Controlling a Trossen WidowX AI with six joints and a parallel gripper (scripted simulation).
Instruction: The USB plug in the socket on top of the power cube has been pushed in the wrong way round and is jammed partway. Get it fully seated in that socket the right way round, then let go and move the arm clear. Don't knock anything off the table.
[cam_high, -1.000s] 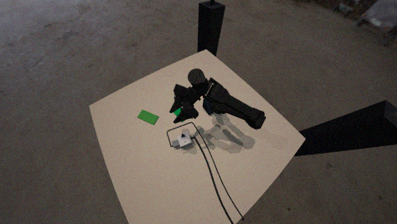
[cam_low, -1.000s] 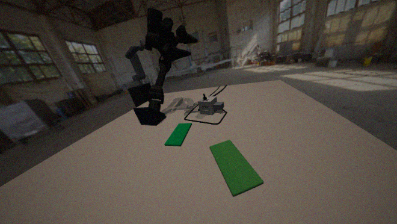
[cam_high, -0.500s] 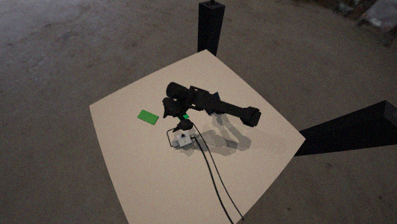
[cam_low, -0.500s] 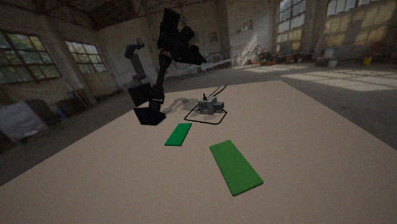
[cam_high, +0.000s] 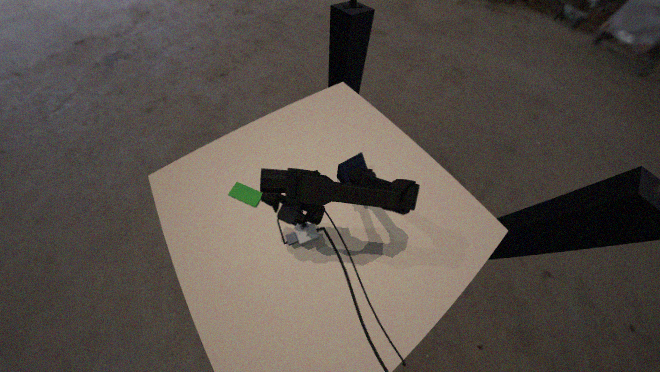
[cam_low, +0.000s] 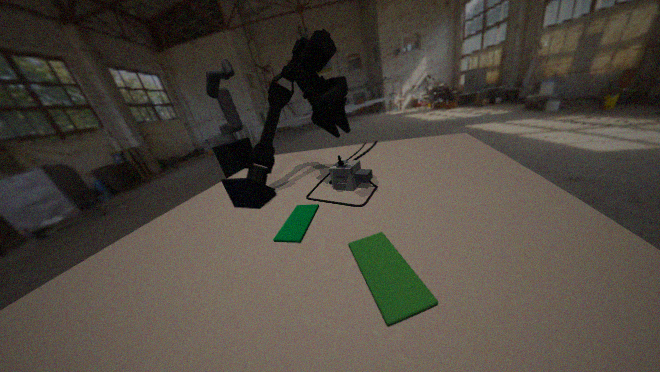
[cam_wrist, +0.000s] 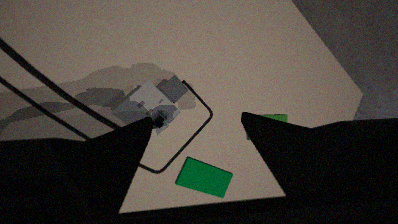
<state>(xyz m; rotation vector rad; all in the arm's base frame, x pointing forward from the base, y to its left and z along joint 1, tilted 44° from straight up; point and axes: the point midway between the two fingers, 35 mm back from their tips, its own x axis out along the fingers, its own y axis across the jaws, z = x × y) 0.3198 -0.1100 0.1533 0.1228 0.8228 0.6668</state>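
The light grey power cube stands on the table. The small black USB plug stands up from its top; which way round it is and how deep it sits cannot be made out. In the wrist view the plug is beside the left fingertip, off the middle of the gap. My gripper is open and empty, pointing down above the cube, with a gap between its tips and the plug. In the top view the arm and gripper partly cover the cube's top.
A darker grey block sits against the cube's side. A thin black cable loops around the cube on the table. Two flat green slabs lie there, one bright, one duller.
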